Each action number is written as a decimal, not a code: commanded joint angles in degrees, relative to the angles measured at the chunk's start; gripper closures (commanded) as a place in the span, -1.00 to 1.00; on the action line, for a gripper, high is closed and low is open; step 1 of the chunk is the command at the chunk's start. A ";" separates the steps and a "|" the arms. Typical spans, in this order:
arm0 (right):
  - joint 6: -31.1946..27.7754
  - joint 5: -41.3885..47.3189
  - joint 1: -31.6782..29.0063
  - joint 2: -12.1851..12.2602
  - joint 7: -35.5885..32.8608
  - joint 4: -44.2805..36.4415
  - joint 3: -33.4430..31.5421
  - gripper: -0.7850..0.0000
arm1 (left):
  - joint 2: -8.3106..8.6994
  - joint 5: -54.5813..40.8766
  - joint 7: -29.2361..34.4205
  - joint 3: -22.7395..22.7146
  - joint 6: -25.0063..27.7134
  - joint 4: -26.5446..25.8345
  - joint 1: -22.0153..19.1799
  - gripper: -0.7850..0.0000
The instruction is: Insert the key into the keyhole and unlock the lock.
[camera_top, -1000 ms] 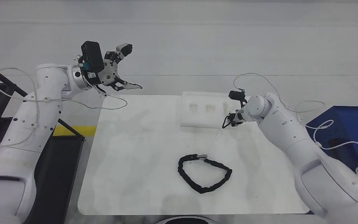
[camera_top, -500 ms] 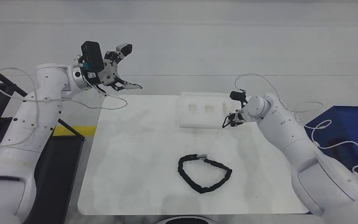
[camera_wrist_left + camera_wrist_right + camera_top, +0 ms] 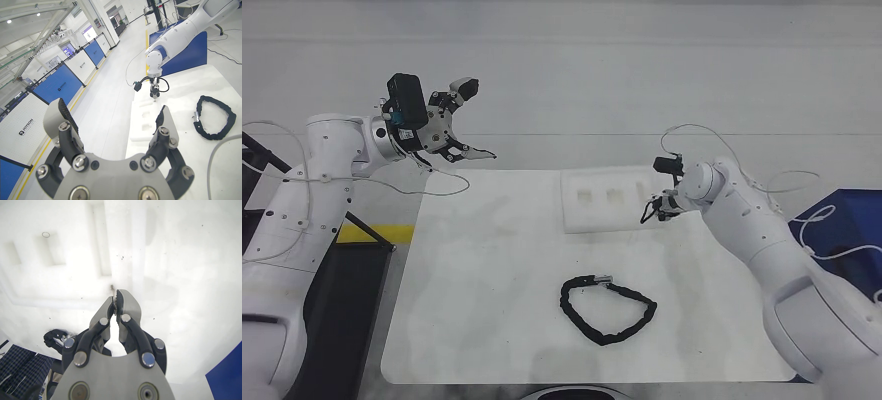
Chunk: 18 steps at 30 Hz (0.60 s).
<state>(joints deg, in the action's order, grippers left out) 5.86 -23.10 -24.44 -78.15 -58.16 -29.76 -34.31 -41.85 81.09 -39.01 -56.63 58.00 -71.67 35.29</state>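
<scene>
A black fabric-covered chain lock (image 3: 607,308) with a metal lock end (image 3: 196,116) lies curled in the middle of the white table (image 3: 492,300). My right gripper (image 3: 654,210) hangs over the right end of a white foam tray (image 3: 607,200), shut on a small metal key (image 3: 113,291) whose tip points down at the foam. In the right wrist view its fingers (image 3: 122,298) pinch the key's head. My left gripper (image 3: 457,120) is raised off the table's far left corner, open and empty (image 3: 113,111).
The foam tray (image 3: 56,279) has several rectangular recesses; a small metal ring (image 3: 46,234) lies in one. A blue panel (image 3: 842,225) stands beyond the table's right edge. A cable (image 3: 442,185) trails from the left arm.
My right gripper has shifted slightly toward the table's far side with the key still held, staying over the tray's right end. The left arm has not moved.
</scene>
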 commanded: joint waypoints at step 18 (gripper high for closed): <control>-7.64 5.87 -4.13 5.95 -10.84 -13.09 -11.01 1.00 | 0.00 0.00 0.00 0.00 0.00 0.00 0.00 -1.00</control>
<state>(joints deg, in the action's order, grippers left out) -0.50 -18.75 -27.79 -72.76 -68.10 -41.65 -43.98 -41.85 81.09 -39.01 -56.63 58.00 -71.67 35.29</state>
